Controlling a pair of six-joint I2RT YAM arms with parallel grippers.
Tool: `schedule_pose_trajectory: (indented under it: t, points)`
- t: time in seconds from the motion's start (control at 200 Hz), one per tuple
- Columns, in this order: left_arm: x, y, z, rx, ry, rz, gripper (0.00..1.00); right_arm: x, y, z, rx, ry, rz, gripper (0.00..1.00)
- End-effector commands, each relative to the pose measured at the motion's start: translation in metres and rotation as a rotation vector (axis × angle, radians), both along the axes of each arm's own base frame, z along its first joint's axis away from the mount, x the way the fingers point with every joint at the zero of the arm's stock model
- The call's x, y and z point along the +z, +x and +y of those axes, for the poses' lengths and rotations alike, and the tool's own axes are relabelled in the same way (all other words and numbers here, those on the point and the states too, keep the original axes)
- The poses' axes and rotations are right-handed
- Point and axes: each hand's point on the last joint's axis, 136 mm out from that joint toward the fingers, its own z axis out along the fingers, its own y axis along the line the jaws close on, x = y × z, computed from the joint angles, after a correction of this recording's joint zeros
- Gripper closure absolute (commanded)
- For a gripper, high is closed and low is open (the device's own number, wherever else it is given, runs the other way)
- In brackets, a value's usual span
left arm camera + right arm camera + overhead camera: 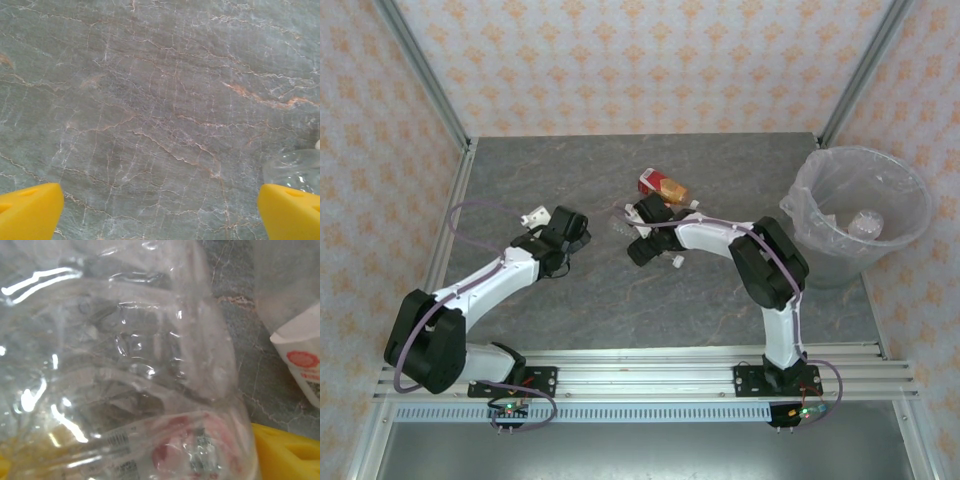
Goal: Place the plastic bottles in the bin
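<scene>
1. The left gripper (560,232) (160,210) hangs low over the table (720,300), left of the middle. Its yellow fingers (30,210) are spread wide with nothing but bare marble between them.
2. A clear bottle (295,170) lies just beyond that gripper's right-hand finger. I cannot tell whether they touch.
3. The right gripper (642,228) (150,455) is down near the table's middle, its arm bent back toward the bin side.
4. Through its wrist camera a crumpled bottle (125,365) sits right between its fingers, with a red-and-white label at the bottom.
5. One yellow finger (287,452) stands out to the side of that bottle, and a yellow glow shows through the plastic on the other side. The jaws look wide open around it, not squeezing. Contact is too blurred to judge.
6. Beside it is a white label (300,357) with a red round mark.
7. A red bottle (663,186) lies just behind the right gripper.
8. The bin (910,240) stands at the table's right edge, well apart from both grippers, with one binned bottle (868,222) inside.
</scene>
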Motion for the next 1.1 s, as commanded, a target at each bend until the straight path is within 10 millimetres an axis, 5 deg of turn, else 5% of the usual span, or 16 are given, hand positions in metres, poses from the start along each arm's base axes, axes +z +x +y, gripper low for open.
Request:
schedule_pose_trajectory:
  t: [0.0, 0.455, 1.096]
  points:
    - [-0.004, -0.008, 0.009, 0.025, 0.008, 0.011, 0.0, -0.006, 0.001, 0.001, 0.028, -0.07, 0.0, 0.21]
    - [-0.005, -0.004, 0.006, 0.025, -0.009, 0.013, 0.0, 0.003, -0.005, 0.006, 0.04, -0.063, -0.02, 0.32]
    - [-0.008, -0.001, 0.0, 0.011, -0.033, 0.021, 0.0, 0.017, -0.022, -0.017, 0.017, -0.052, -0.075, 0.45]
